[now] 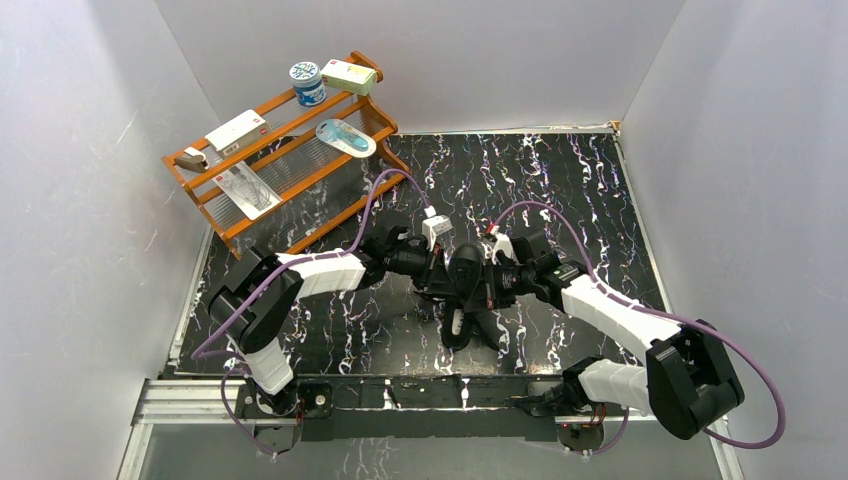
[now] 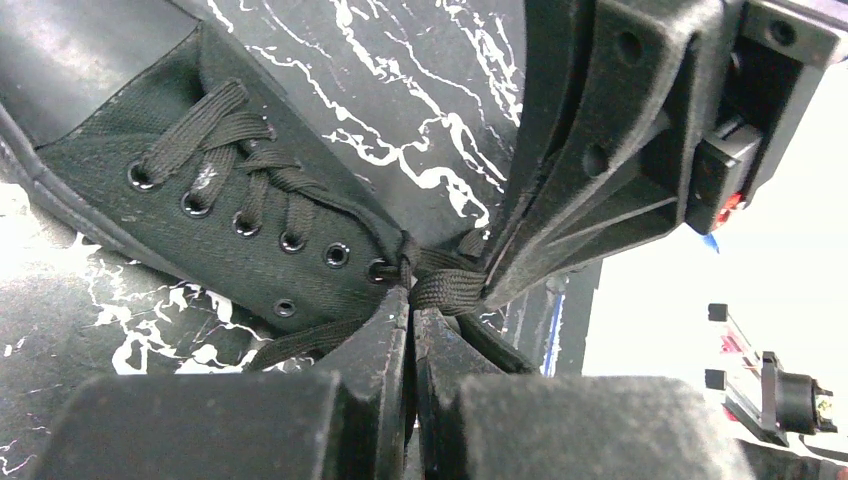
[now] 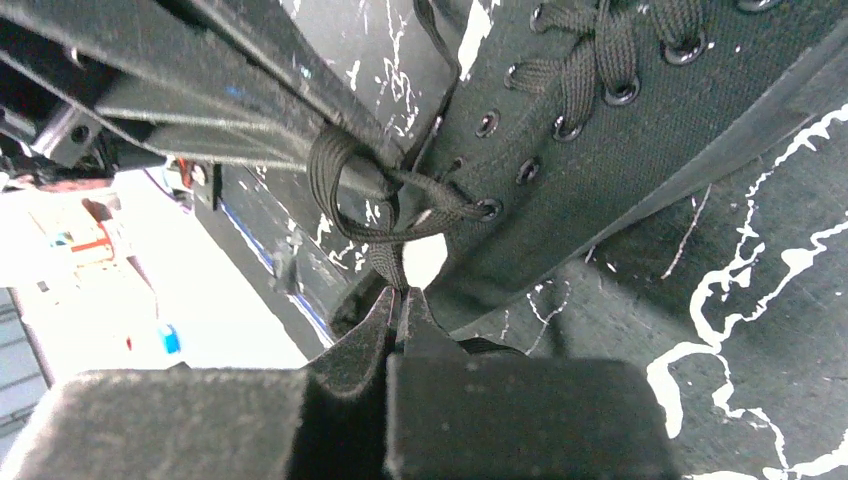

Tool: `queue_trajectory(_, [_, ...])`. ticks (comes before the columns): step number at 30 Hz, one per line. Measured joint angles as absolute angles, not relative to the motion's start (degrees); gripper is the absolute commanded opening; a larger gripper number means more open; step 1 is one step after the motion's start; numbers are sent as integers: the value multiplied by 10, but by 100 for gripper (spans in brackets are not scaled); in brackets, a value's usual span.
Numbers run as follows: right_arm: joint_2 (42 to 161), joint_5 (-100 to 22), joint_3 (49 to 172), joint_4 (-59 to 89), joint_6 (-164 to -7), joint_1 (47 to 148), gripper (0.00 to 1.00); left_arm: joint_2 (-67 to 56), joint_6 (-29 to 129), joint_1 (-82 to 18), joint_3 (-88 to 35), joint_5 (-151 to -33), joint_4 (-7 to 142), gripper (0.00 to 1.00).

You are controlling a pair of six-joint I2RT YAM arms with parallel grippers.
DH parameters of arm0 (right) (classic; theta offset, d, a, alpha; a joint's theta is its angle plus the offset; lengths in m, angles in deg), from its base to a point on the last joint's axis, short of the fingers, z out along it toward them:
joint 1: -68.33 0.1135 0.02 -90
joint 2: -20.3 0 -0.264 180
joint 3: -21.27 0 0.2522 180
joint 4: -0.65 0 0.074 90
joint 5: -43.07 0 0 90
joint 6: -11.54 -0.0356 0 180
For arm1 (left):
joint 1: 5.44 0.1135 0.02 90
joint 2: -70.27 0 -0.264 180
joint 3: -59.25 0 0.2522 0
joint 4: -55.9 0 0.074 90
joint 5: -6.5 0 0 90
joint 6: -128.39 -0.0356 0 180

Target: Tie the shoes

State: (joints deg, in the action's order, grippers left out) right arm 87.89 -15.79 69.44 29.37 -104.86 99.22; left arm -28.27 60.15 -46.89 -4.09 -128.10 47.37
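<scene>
The black sneaker point(image 1: 466, 292) lies mid-counter point(image 1: 590, 190), between the two grippers. Its laces point(image 2: 445, 287) bunch at the top eyelets, right at both sets of fingertips. The left gripper point(image 2: 411, 300) has its fingers pressed almost together, pinching lace at the tips. The right gripper point(image 3: 398, 300) is clamped tight on a strand, and a loop of lace wraps around the left gripper's fingers. At the far left corner a wooden rack point(image 1: 290, 165) holds a blue-lidded jar point(image 1: 306, 82) and a green box point(image 1: 349, 75).

One black canvas low-top sneaker point(image 2: 150, 215) lay on the marbled tabletop point(image 2: 400, 80); laces point(image 2: 445, 288) crossed through metal eyelets, ends pulled taut.
</scene>
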Motion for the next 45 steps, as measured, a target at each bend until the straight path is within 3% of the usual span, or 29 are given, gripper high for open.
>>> queue_trajectory(6, [879, -165, 694, 252, -1109, 992, 0, -273, 611, -468, -40, -1294, 463, 2])
queue_trajectory(20, [902, -203, 698, 238, -1141, 992, 0, -273, 616, -468, -35, -1307, 442, 25])
queue_trajectory(28, [903, -202, 700, 236, -1141, 992, 0, -274, 627, -468, -29, -1325, 416, 28])
queue_trajectory(35, [905, -197, 701, 233, -1143, 992, 0, -279, 617, -469, -29, -1324, 421, 23])
queue_trajectory(43, [906, -194, 701, 232, -1143, 992, 0, -279, 595, -476, -30, -1306, 444, 1])
queue_trajectory(45, [907, -194, 701, 232, -1143, 992, 0, -279, 591, -477, -30, -1299, 446, 0])
